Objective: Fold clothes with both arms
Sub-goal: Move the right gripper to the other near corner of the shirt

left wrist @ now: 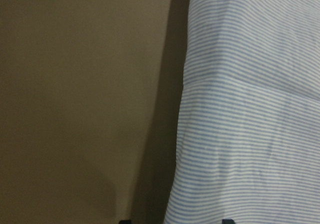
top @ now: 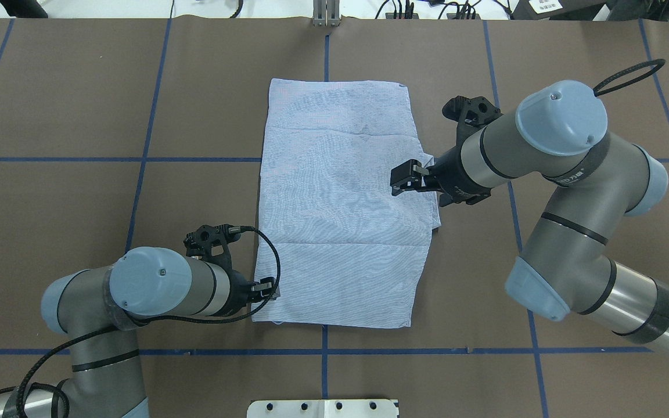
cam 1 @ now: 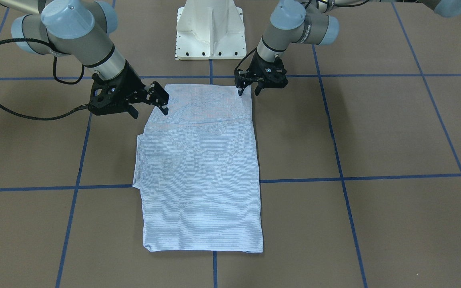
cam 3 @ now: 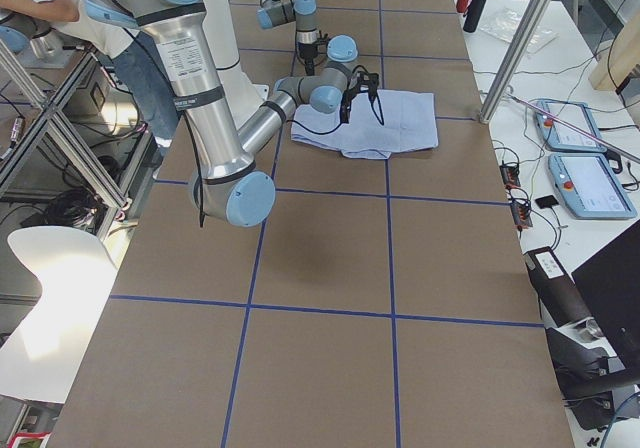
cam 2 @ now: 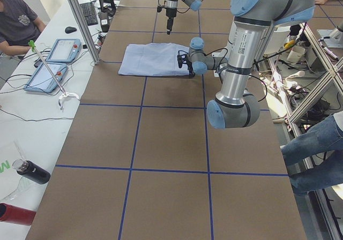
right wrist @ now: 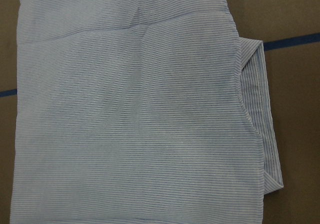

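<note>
shirt lies flat mid-table in a folded rectangle. it looks thin, light and floppy, so the layers will likely slip. right gripper hovers high by its side edge and left gripper sits at a robot-side corner, fingers apart; pinch all layers there.

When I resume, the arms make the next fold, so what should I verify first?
1. The shirt lies flat on the table: ok.
2. The left gripper is open, straddling the shirt's edge: ok.
3. The right gripper is open: ok.
4. The right gripper touches the shirt: not ok, it hovers above.
5. Edges are tidy: not ok, a side flap sticks out.
</note>
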`<state>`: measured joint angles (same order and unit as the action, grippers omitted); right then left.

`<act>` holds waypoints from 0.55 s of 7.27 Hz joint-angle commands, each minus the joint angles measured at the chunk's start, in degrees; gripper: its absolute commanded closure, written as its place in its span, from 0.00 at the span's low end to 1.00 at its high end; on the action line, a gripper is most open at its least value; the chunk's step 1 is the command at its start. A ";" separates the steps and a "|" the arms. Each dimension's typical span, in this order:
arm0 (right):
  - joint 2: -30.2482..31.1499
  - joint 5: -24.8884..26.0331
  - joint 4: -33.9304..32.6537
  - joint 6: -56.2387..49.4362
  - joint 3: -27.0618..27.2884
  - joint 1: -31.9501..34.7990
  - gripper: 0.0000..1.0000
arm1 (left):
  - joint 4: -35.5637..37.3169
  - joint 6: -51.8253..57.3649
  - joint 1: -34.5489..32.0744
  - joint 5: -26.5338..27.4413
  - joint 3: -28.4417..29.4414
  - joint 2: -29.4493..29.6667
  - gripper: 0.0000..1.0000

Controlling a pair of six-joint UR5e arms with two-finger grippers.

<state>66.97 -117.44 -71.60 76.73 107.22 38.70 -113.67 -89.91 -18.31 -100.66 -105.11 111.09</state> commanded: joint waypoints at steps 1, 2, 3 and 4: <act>0.00 -0.86 -0.03 0.00 0.00 0.50 0.00 | 1.16 0.00 0.03 -0.07 0.00 0.09 0.41; 0.00 -0.95 -0.03 0.00 0.00 0.59 0.00 | 2.30 0.00 1.25 -0.07 -0.35 0.44 0.41; 0.00 -1.04 -0.03 0.00 0.00 0.68 0.00 | 2.40 0.00 1.52 -0.07 -0.44 0.44 0.44; 0.09 -1.04 -0.03 0.00 0.00 0.85 0.00 | 2.40 0.00 1.52 -0.07 -0.44 0.44 0.50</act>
<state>66.99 -118.41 -71.63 76.73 107.23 39.36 -111.48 -89.91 -17.02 -100.72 -105.49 111.49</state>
